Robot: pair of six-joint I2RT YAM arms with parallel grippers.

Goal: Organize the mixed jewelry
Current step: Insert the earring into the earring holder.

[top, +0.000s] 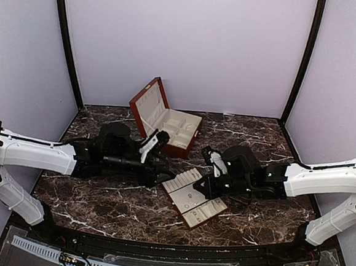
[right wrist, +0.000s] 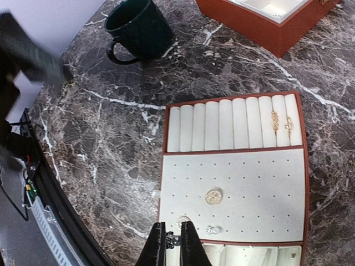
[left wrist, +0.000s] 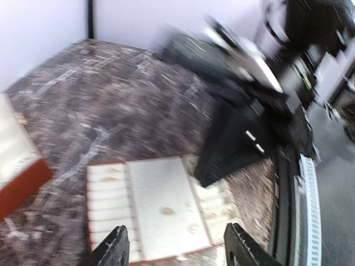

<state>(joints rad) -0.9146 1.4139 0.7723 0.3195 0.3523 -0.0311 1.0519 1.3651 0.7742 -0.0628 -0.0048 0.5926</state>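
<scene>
The left pincer point(left wrist: 178, 248) gapes empty over the slotted tray point(left wrist: 155, 188). The right pincer point(right wrist: 173, 245) is clenched at the tray's 6 o'clock edge. The jewelry point(right wrist: 213, 196) sits on it: studs at centre, rings at 1 o'clock.

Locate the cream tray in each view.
Top external: tray just below mid-frame, lying at an angle.
Left wrist: bottom centre, blurred.
Right wrist: lower right.
Shared landmark: red-brown box, above the tray from the top, at the left edge, at the top right.
</scene>
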